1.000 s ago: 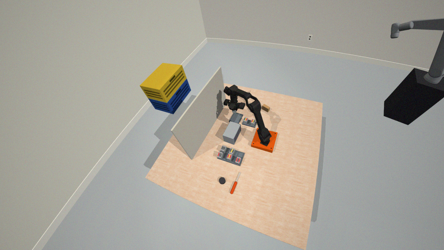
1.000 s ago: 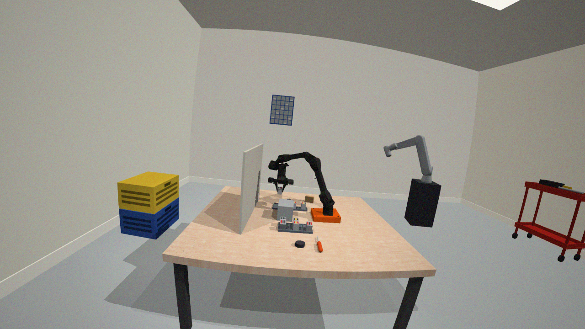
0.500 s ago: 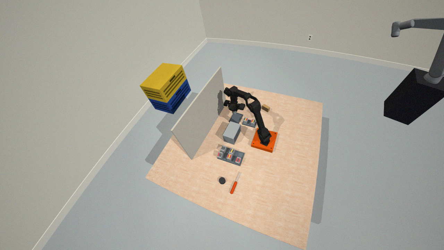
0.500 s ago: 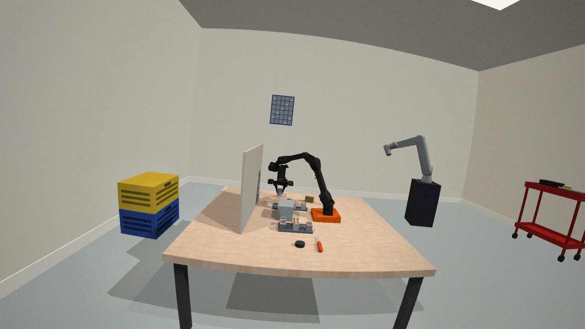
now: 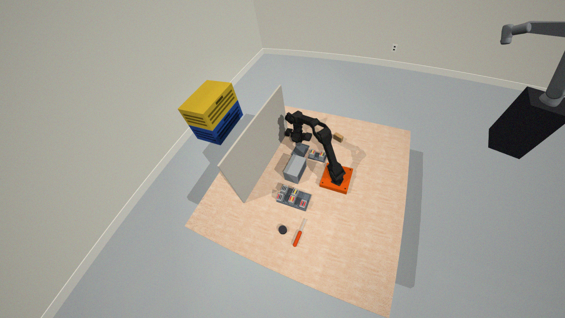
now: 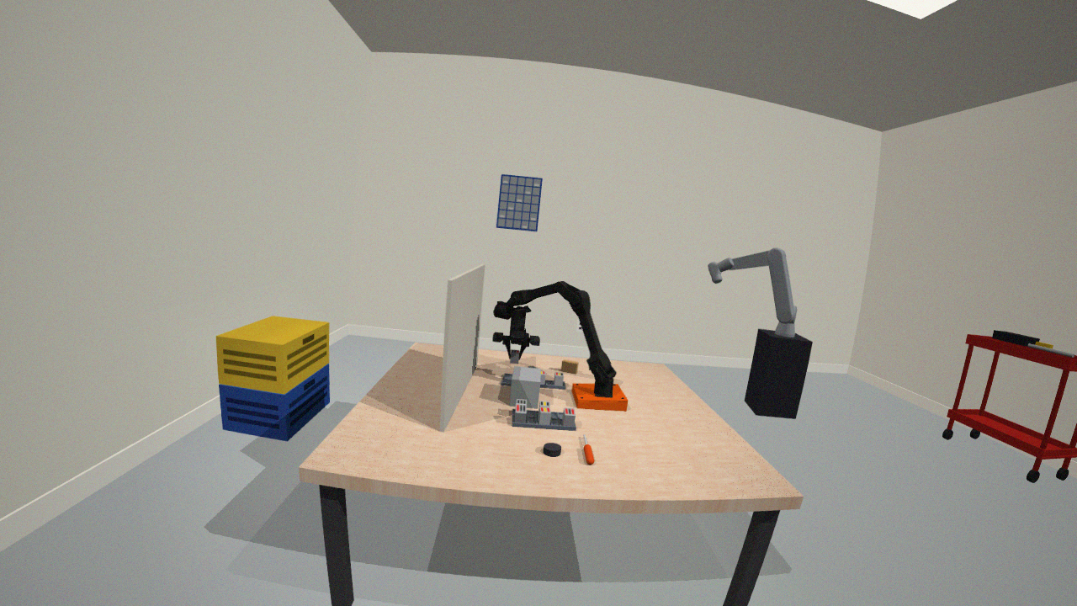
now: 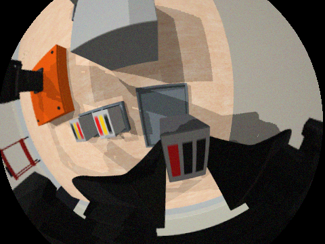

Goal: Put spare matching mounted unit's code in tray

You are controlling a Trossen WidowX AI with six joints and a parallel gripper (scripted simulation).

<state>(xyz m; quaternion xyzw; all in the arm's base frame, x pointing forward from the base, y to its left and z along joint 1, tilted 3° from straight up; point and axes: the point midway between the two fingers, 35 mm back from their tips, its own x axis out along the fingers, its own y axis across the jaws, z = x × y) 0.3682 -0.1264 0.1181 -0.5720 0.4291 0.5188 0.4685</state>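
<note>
My gripper (image 5: 299, 144) (image 6: 514, 357) (image 7: 178, 140) is shut on a grey block whose upper face has one red and two black bars. The block hangs above the table near the grey tray (image 7: 169, 102) (image 5: 305, 150) and hides one corner of it in the wrist view. The visible part of the tray holds nothing. A large plain grey box (image 5: 295, 166) (image 6: 525, 386) (image 7: 115, 17) stands beside the tray. I cannot tell whether it is the mounted unit; no code shows on its visible faces. A rack (image 5: 305, 195) (image 6: 543, 425) holds several striped blocks.
A small rack (image 7: 126, 118) with two striped blocks is beside the tray. A tall panel (image 5: 252, 146) (image 6: 460, 346) stands along one side. The orange arm base (image 5: 327, 185) (image 6: 600, 403) (image 7: 51, 98), a brown block (image 5: 338, 137), a black disc (image 5: 282, 229) and a screwdriver (image 5: 297, 238) are on the table.
</note>
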